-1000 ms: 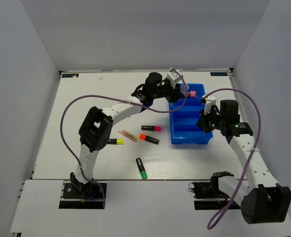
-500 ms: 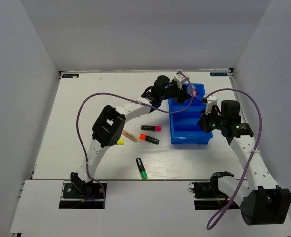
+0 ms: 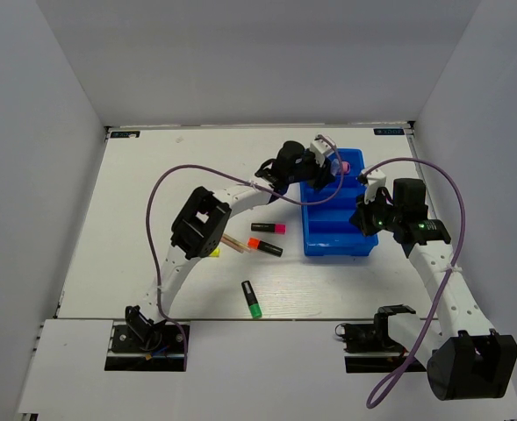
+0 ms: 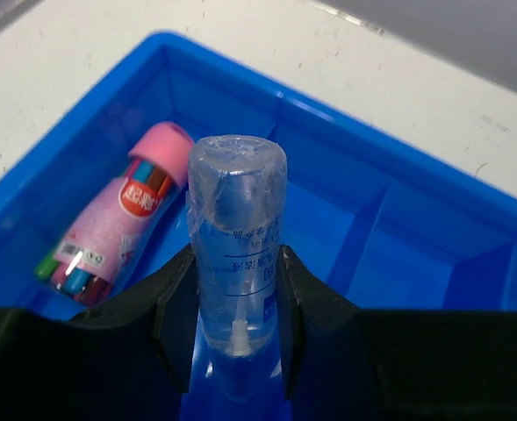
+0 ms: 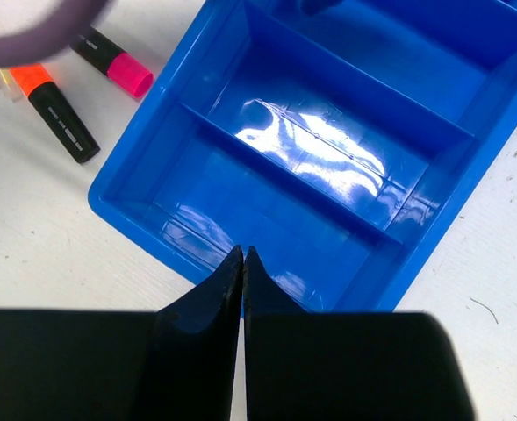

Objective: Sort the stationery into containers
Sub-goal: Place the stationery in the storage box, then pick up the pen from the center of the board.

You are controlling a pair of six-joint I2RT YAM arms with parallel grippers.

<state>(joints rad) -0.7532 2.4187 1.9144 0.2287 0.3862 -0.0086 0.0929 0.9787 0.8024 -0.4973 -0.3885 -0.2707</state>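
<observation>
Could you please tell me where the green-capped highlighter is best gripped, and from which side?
The green-capped highlighter lies flat on the table with nothing touching it, so probably grip its black barrel mid-length from straight above, closing across its narrow width.

Over the last second the left arm (image 3: 240, 195) swung right, bringing the left gripper (image 4: 236, 263) and its clear bottle (image 4: 237, 219) over the blue bin's (image 4: 469, 189) far compartment, seemingly lower. Its elbow hid most of the yellow-capped highlighter (image 3: 214, 253).
</observation>
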